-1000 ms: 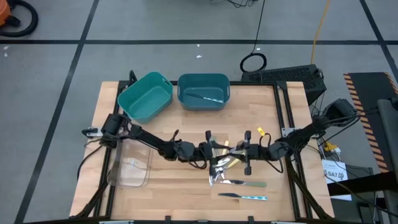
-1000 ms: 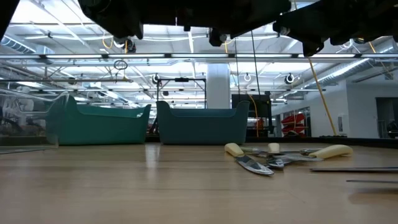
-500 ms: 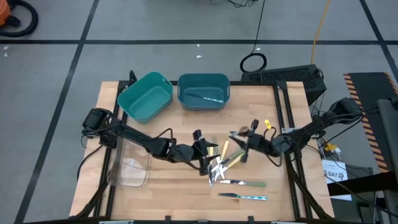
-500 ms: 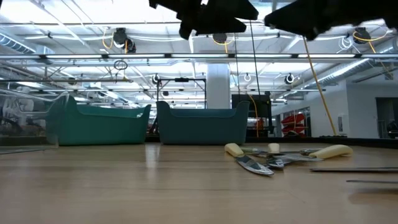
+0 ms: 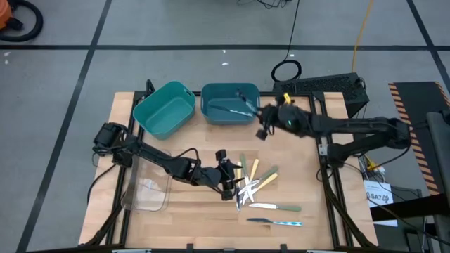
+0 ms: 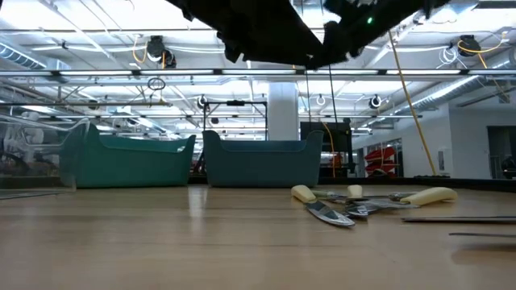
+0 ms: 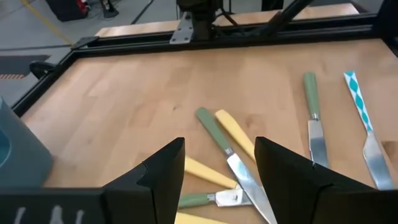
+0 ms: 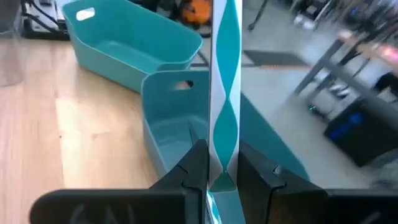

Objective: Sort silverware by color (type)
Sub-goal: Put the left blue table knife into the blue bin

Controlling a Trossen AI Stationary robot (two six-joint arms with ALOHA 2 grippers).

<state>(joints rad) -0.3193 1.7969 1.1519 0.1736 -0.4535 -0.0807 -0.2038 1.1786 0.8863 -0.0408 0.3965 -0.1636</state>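
My right gripper [image 8: 222, 171] hovers by the right rim of the right teal bin [image 5: 230, 103] and is shut on a teal-and-white patterned utensil [image 8: 224, 93]. Another patterned utensil [image 5: 222, 107] lies inside that bin. The rest of the silverware [image 5: 252, 184] lies in a loose pile at mid-table: yellow handles [image 7: 235, 132] and green-handled knives [image 7: 213, 130]. My left gripper [image 7: 219, 171] stands open just left of the pile, above the table, with nothing between its fingers. My right gripper pinches the utensil's patterned handle [image 8: 222, 163] between its two fingers. The handle runs along the fingers and sticks out far past their tips toward the bin. The fingers come from the table's right, nearly level. The utensil is lifted clear; its other end is hidden behind the fingers.
A second teal bin [image 5: 164, 109] stands tilted to the left of the first. A clear tray [image 5: 146, 191] sits at the table's left. A green-handled knife [image 5: 278, 207] and a patterned knife [image 5: 275, 223] lie near the front edge.
My right gripper has risen from the pile with the patterned utensil and swung toward the table's far edge, up to the right teal bin, tipping from downward to nearly level. My left gripper has drawn back a little toward the table's left and tipped up.
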